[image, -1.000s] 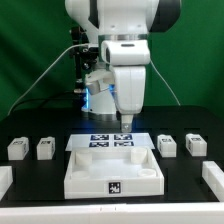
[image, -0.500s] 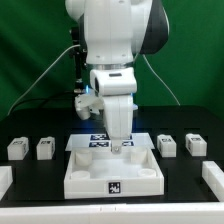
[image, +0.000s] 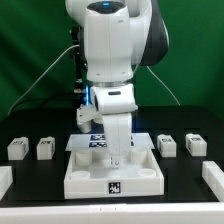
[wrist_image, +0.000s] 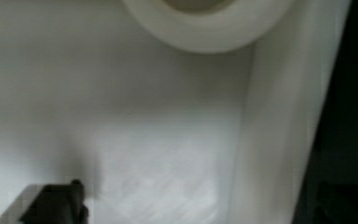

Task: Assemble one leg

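Hanging low astride the white tray's back wall, the gripper [image: 117, 159] had one finger inside and one outside. Its fingers were spread. The wrist view gave two dark fingertips [wrist_image: 55, 205], wide apart, and a blurred white surface.

All four legs stood outside the tray on the black table [image: 35, 172], well apart from the gripper. The nearest leg [image: 167, 145] stood just beside the tray on the exterior view's right, with a second leg [image: 194, 144] beyond it. A third leg [image: 44, 148] and a fourth leg [image: 16, 148] stood on the left. Each was a small white block with a black-and-white square tag on its front face. The marker board [image: 95, 141] lay behind the tray.
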Robot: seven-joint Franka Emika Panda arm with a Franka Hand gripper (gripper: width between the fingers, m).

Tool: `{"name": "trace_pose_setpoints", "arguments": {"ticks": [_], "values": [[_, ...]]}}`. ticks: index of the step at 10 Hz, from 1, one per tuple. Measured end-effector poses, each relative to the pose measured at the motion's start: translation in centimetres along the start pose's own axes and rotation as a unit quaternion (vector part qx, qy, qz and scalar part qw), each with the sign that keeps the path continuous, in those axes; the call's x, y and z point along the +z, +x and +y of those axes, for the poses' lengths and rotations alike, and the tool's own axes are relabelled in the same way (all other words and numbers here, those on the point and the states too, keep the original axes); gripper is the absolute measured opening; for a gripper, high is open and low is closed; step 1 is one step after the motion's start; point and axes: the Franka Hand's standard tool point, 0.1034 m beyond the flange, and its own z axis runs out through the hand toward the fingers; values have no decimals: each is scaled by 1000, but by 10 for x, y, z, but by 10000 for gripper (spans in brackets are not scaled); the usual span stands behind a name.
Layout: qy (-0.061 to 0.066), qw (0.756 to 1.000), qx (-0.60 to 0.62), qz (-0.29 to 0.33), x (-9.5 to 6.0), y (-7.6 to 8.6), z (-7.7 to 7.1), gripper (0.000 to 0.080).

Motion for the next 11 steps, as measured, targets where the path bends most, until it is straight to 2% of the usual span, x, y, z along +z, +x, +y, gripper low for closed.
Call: {"name": "trace_pose_setpoints", "arguments": {"ticks": [1,2,3,4,5,6,11], "values": [[0,1000,0,0,0,0,0,555],[0,1000,0,0,0,0,0,555],[1,1000,0,0,0,0,-1,371],[1,1000,0,0,0,0,-1,240],[1,1000,1,0,1,0,-1,240],[-2,1000,2,0,0,-1,1,71],[-6,1000,3,-1,-1,-2,2,63]]}}
